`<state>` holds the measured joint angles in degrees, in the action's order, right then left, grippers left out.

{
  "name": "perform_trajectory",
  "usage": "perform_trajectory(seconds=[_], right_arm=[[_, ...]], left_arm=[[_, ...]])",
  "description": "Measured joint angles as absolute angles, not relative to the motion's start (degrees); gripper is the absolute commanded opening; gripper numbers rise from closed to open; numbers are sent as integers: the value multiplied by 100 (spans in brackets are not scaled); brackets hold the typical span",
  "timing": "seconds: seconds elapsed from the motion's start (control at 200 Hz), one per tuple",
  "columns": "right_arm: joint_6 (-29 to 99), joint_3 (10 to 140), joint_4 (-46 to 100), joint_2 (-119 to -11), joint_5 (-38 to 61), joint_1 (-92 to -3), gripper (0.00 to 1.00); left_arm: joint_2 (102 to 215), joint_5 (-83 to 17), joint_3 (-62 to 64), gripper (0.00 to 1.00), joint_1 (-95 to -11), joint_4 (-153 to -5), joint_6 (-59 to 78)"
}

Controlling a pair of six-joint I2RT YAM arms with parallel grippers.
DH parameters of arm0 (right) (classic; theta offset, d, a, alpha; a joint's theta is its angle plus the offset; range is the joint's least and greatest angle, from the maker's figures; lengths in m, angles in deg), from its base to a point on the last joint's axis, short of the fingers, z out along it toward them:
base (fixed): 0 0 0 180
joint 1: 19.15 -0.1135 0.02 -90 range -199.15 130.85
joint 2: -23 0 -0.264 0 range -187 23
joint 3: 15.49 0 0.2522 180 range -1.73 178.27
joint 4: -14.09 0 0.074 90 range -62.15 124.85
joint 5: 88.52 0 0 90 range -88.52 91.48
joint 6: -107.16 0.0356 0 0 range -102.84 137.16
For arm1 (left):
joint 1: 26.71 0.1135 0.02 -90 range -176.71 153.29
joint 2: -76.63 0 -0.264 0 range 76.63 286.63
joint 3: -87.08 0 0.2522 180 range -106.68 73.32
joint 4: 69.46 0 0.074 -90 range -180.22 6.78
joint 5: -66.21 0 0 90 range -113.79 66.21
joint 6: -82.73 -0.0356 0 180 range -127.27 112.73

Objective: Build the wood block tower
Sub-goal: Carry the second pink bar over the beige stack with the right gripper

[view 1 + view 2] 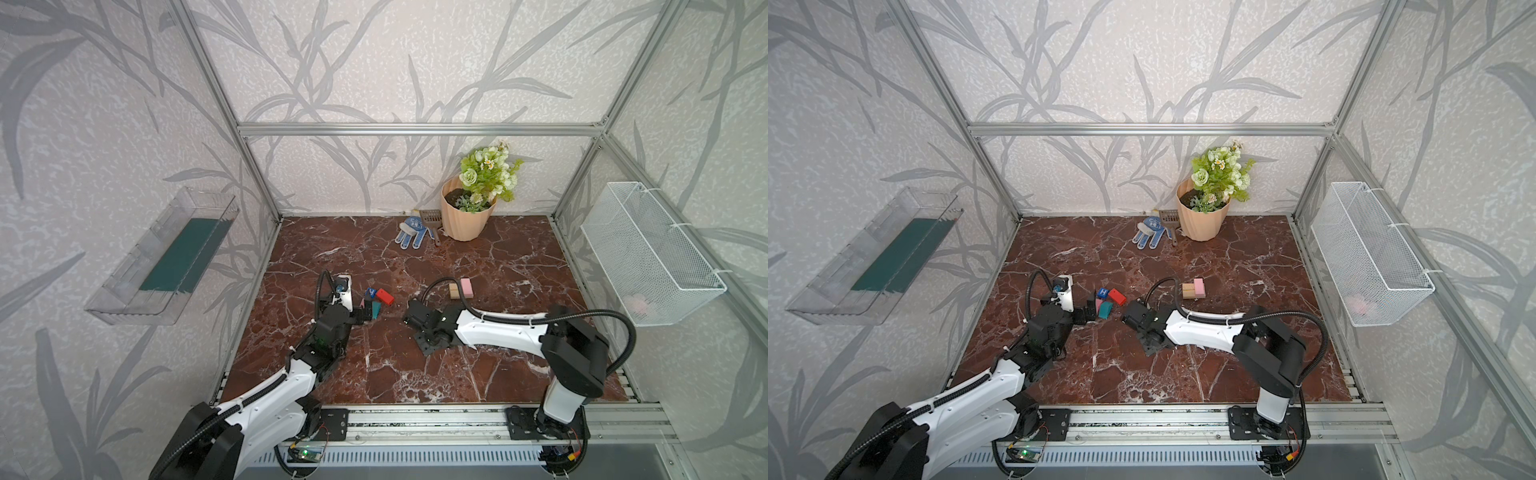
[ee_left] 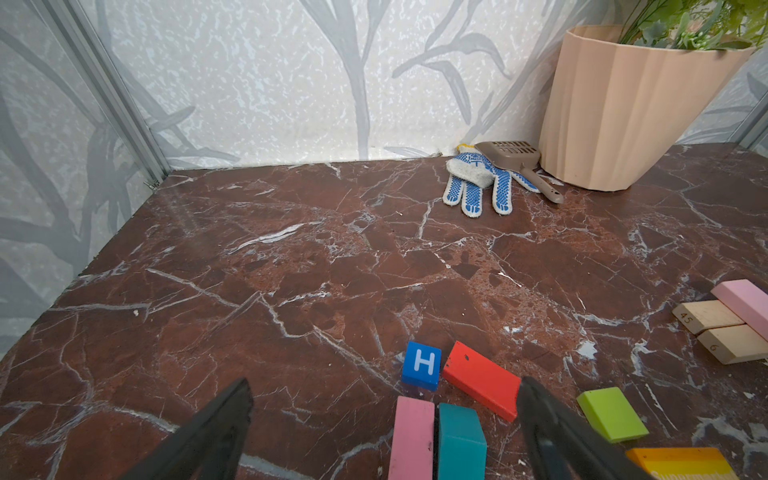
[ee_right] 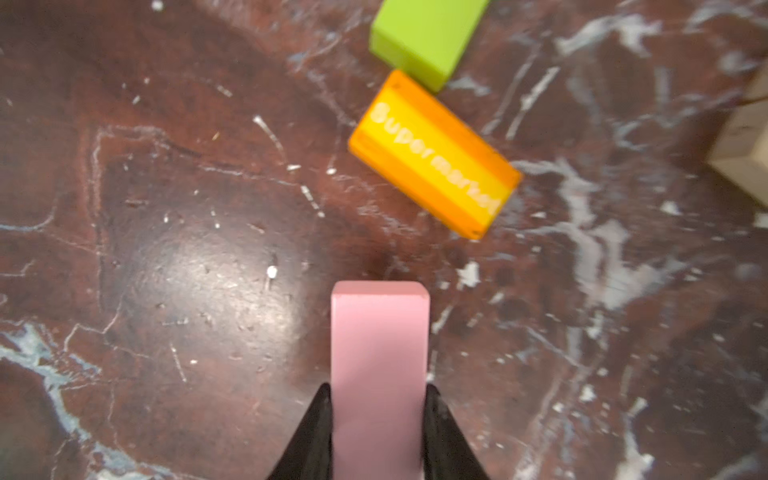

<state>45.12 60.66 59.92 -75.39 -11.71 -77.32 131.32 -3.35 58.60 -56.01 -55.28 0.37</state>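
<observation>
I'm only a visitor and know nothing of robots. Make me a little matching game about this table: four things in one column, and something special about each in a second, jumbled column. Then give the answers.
Things
1. blue cube
2. orange block
3. pink block in the right wrist view
4. glove

Descriptions
A. lies near the peach flowerpot, by the back wall
B. clamped between the fingers of the right gripper
C. bears a white H
D. has a yellow stripe with white lettering

Pairs: 1-C, 2-D, 3-B, 4-A
</observation>
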Motion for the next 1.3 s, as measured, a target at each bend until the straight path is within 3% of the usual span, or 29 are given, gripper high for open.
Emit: perform_trajectory(seconds=[0.185,0.415,1.3], right_arm=[[4545,6036,5983,-6844,-1313,-7017,31],[4457,6051,5938,-6794,-1400,-6172,32],[3955,7397,5964,-8566,-1343,-5310,32]], left_arm=[[13100,-335,5860,99,-5601,-5525,39],[13082,-335,5875,99,-5601,-5506,39],[13069,-335,5890,99,-5601,-5490,41]])
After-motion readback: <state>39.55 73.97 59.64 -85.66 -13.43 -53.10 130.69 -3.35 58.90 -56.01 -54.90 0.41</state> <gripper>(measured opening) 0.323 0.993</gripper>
